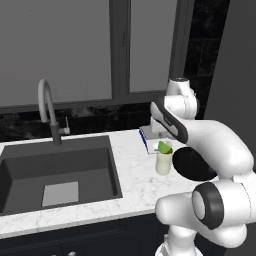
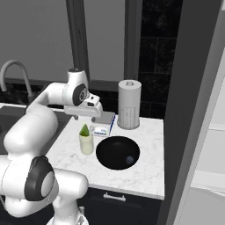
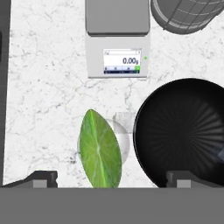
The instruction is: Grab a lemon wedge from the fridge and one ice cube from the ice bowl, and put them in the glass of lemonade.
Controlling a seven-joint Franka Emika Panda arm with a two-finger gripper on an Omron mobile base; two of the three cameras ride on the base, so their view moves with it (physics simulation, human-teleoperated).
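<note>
wedge (image 3: 99, 148) propped on glass (image 1: 163, 162) rim, could tip out if bumped. gripper (image 3: 111, 178) spread wide, empty, above. ice cube (image 2: 129, 160) in bowl (image 2: 110, 147), just beside glass, small and slippery.

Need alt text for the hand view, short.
Top-down on a white marble counter: a green lemon wedge sits on the glass of lemonade, beside the black ice bowl. A digital scale and a paper towel roll lie beyond; the open tool hovers above.
</note>
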